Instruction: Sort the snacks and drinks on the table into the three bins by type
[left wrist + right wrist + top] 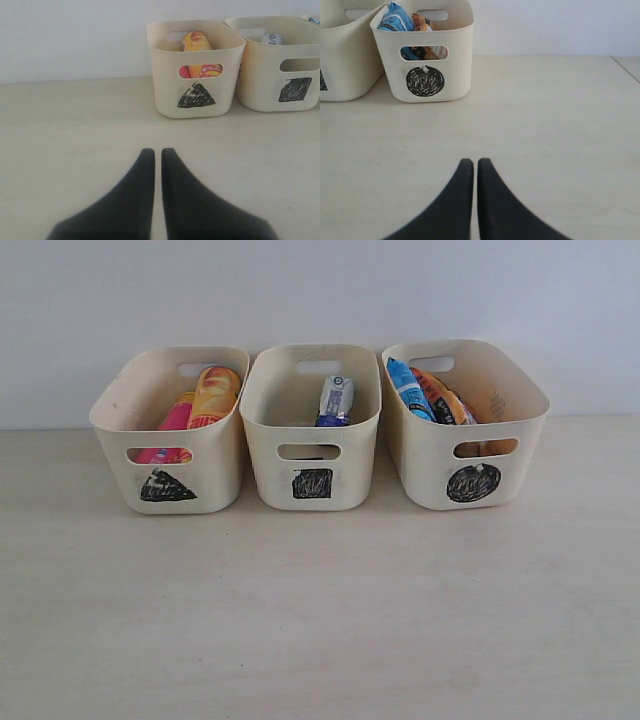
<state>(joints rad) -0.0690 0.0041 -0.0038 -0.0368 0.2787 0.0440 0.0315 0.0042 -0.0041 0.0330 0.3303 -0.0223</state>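
Sorting looks done, grouped by type: chip tubes [213, 395] in the triangle bin [215, 480], cartons [336, 398] in the square bin [270, 470], bags [408, 388] in the circle bin [430, 475]. Left gripper [157, 150] and right gripper [470, 161] pinched together, empty, over the bench [320, 620].

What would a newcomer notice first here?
Three cream bins line the back of the table, each with a black scribbled shape. Bright packs poke out: a pink tube and a yellow-orange tube in the triangle bin, a white-and-blue carton in the square bin, crinkly bags in the circle bin.
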